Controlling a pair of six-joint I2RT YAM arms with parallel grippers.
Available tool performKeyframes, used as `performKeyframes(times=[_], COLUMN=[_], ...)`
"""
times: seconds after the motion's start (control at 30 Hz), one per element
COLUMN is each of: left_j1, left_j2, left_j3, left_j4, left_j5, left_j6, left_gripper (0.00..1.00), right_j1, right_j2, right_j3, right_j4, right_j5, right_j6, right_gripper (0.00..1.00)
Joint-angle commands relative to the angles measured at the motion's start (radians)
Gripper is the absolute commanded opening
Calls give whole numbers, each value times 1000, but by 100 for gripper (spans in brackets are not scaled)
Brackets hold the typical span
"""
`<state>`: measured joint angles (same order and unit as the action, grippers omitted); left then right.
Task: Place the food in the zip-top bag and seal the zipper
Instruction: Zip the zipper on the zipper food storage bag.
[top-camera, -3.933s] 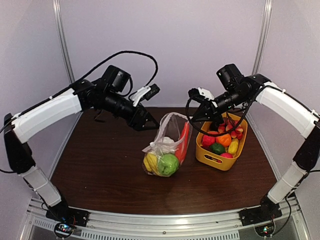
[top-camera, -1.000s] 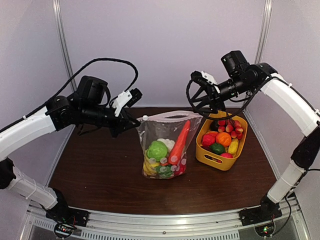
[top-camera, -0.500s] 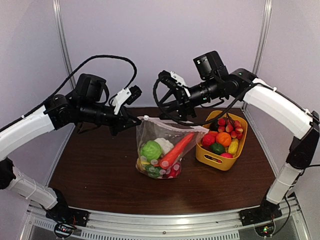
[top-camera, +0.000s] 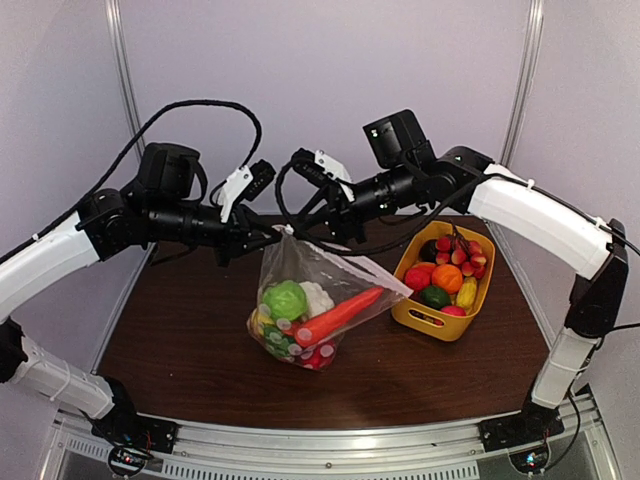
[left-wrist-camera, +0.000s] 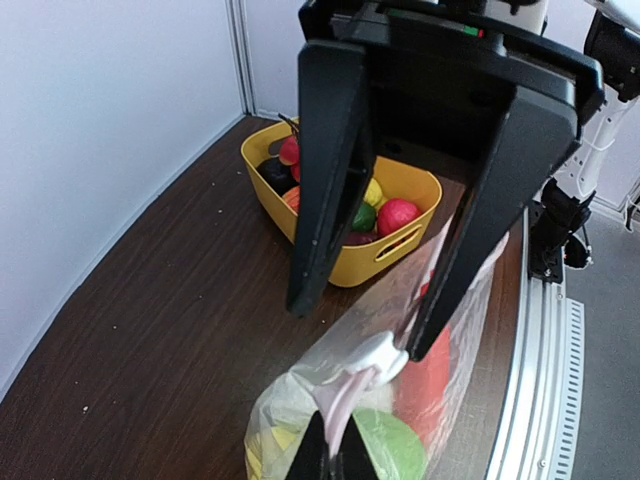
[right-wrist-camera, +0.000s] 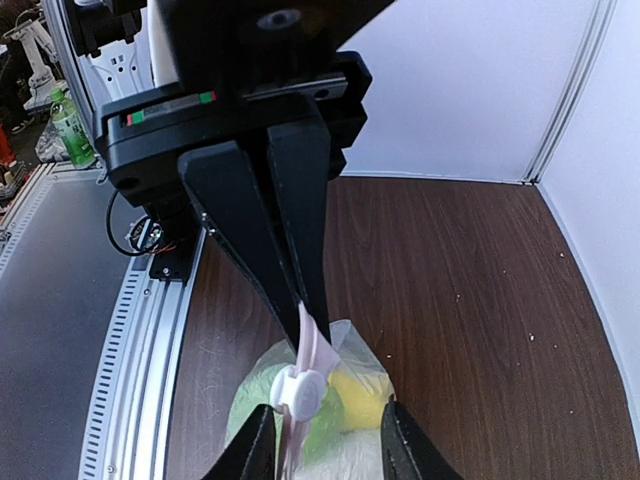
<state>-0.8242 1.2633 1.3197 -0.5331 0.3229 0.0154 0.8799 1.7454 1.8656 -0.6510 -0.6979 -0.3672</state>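
Note:
The clear zip-top bag (top-camera: 345, 285) hangs above the table from its top left corner. Through it show a green ball (top-camera: 284, 299), white cauliflower (top-camera: 318, 294) and an orange carrot (top-camera: 336, 315); a yellow lemon (right-wrist-camera: 360, 395) shows in the right wrist view. My left gripper (top-camera: 268, 237) (left-wrist-camera: 335, 455) is shut on the pinkish zipper (left-wrist-camera: 345, 405) (right-wrist-camera: 315, 345). A white slider (left-wrist-camera: 377, 357) (right-wrist-camera: 300, 392) sits on that strip, right by the left fingertips. My right gripper (top-camera: 303, 228) (right-wrist-camera: 325, 450) straddles the slider with jaws apart, one finger touching it.
A yellow basket (top-camera: 428, 315) (left-wrist-camera: 372, 266) stands to the right of the bag, holding more toy food: red, orange, green and yellow pieces and a bunch of grapes. The two grippers face each other almost tip to tip above the table's middle. White walls close in the back and sides.
My right gripper has travelled left along the bag's top edge until it met the left gripper, and its jaws have opened. The bag has swung left and tilted.

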Motion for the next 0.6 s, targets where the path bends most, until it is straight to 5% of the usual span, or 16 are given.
performKeyframes(times=[0.0,0.27,0.57], left_j1=[-3,-3,-3], left_j2=[-29,-19,-27], left_j3=[-7,-8,-18], left_j4=[105,102,102], left_j5=[43,49,44], left_j6=[-12,-45,-46], left_gripper=[0,0,0], right_j1=[15,45,57], right_j2=[2,4,22], right_j3=[1,19,32], right_j4=[24,5,8], right_j5=[55,75,173], right_j6=[0,-1,19], right_gripper=[28,28,12])
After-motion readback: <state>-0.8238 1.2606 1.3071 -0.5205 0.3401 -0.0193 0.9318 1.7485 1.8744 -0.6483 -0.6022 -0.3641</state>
